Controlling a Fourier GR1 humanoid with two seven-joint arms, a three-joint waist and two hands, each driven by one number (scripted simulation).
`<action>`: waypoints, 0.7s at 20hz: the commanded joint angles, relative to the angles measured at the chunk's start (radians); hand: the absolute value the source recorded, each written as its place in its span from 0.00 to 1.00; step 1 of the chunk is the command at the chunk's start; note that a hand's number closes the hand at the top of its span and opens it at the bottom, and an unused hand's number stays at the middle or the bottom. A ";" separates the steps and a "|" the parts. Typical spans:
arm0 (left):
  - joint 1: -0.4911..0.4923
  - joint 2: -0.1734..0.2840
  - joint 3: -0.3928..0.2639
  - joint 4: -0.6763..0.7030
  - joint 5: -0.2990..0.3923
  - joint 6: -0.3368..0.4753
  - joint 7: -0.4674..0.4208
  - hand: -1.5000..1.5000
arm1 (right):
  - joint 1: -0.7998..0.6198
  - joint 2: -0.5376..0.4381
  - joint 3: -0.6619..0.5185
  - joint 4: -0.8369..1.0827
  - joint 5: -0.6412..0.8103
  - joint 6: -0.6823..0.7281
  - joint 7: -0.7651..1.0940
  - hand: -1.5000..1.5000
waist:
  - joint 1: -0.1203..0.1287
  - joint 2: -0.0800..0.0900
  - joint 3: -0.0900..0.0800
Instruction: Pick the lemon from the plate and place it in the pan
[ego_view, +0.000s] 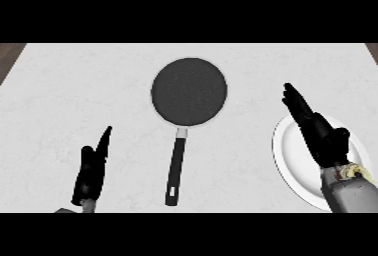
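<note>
Lemon (359, 171) on white plate (289, 160); dark pan (189, 91) apart.

- The pan (189, 91) is lying on the desk (66, 95), handle toward the robot.
- The right hand (319, 134) is hovering, fingers straight, over the plate (289, 155), right of the pan.
- The left hand (93, 170) is resting left of the pan.

Left hand (92, 167), right hand (319, 130): fingers straight

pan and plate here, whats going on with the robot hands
The right hand is stretched over the white plate, fingers straight, holding nothing. The lemon peeks out beside that forearm at the plate's right side. The dark pan sits mid-counter with nothing in it, handle toward the robot. The left hand rests open at lower left.
</note>
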 joint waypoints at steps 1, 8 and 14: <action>-0.022 0.000 0.017 -0.011 0.008 -0.018 0.020 0.50 | -0.053 -0.071 -0.061 0.033 -0.105 0.179 -0.029 1.00 | -0.010 -0.047 0.002; -0.145 0.059 0.142 -0.231 0.104 -0.064 0.019 0.50 | -0.172 -0.390 -0.156 0.084 -0.108 0.544 -0.221 1.00 | 0.000 -0.042 0.005; -0.114 0.103 0.206 -0.221 0.170 -0.136 0.003 0.50 | -0.068 -0.596 -0.295 0.233 0.039 0.688 -0.659 0.00 | -0.013 -0.040 0.006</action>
